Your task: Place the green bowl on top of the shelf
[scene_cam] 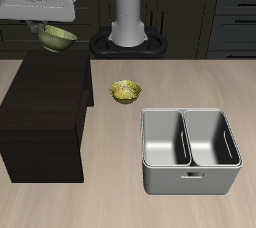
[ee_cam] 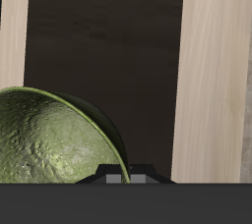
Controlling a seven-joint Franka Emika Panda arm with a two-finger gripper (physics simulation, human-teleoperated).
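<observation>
green bowl [scene_cam: 57, 38] mottled olive; shelf [scene_cam: 45, 107] near-black; bin [scene_cam: 190, 150] grey.

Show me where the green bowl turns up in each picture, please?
Exterior view: green bowl hangs tilted under the gripper, above the shelf's back end.
Wrist view: green bowl fills the foreground close to the camera, its mottled inside showing.
Shared landmark: the dark shelf top beneath the bowl.

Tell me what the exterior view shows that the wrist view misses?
Only the exterior view shows the small yellow-gold bowl, the grey two-compartment metal bin and the gripper from outside. Only the wrist view shows the mottled glossy inside of the small olive-green bowl up close. Both show that bowl held above the dark brown wooden shelf and the light wooden table.
</observation>
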